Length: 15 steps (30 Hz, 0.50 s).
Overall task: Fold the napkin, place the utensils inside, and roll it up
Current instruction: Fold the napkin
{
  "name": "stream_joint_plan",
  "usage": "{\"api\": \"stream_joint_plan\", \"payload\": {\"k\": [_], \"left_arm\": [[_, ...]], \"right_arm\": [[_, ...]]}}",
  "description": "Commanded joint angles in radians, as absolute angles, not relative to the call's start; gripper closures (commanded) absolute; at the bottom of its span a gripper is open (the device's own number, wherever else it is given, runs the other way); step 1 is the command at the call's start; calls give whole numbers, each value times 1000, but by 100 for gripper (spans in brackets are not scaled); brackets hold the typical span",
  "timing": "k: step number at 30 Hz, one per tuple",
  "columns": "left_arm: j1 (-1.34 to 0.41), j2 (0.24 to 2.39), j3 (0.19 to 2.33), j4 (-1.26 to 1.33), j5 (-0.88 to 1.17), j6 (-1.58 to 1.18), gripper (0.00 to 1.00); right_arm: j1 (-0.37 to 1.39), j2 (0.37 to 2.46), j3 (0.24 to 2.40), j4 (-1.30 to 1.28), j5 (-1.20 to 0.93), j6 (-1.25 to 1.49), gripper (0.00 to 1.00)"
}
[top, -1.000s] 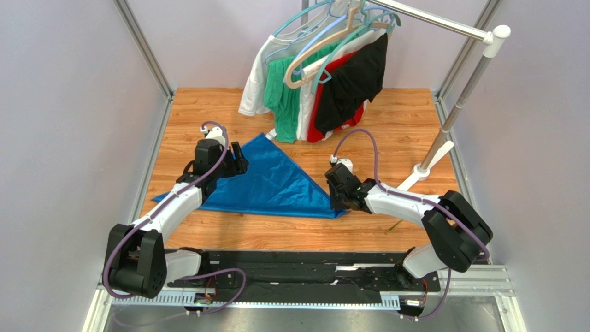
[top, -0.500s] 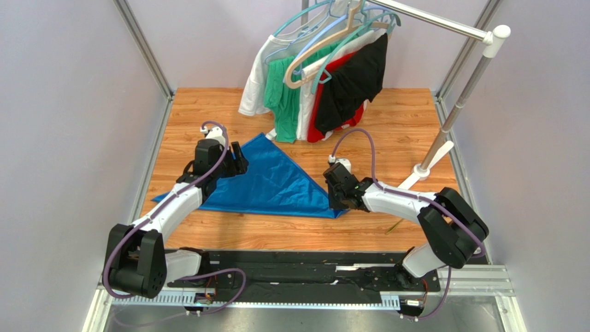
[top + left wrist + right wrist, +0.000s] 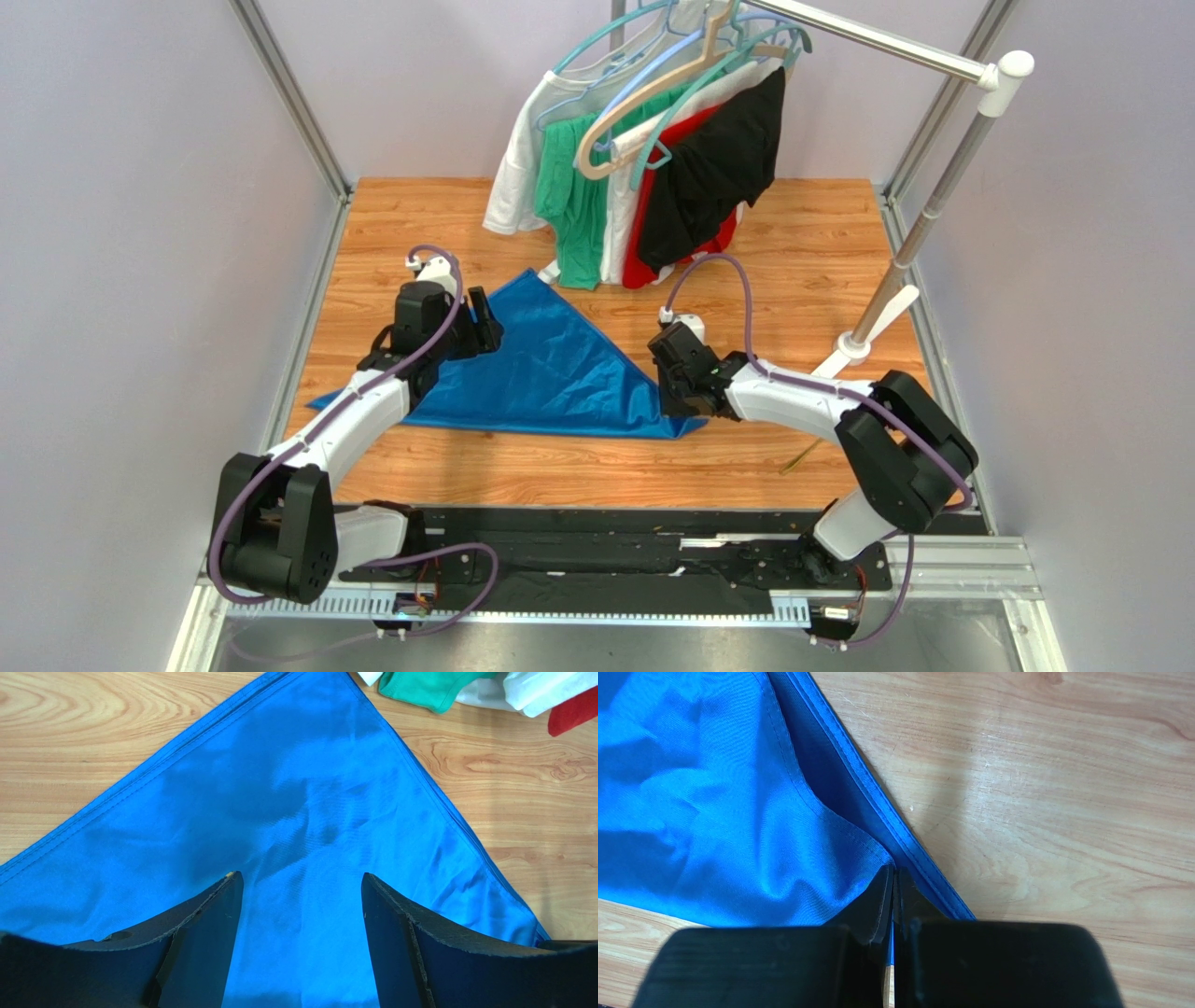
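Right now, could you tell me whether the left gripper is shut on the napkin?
No, the left gripper stands wide open, with bare napkin showing between its fingers.

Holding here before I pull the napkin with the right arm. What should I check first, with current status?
1. Right gripper shut on the napkin edge: ok.
2. Left gripper open over the napkin: ok; touching it: no.
3. Napkin lies flat as a triangle: ok.
4. Hanging garments clear of its far corner: cannot tell.
5. Utensils within view: not ok, none seen.
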<state>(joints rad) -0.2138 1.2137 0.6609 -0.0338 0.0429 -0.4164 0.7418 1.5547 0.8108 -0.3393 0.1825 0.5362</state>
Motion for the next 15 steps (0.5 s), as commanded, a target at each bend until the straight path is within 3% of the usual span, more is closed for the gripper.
{"api": "stream_joint_plan", "payload": {"k": [1,15], "left_arm": [[-216,1210,696,-23,38,-397,28],[-216,1242,707,-12,2,-379,28]], "right_arm": [[739,1569,864,-331,212,526,100],[736,1583,882,-370,255,518,100]]}}
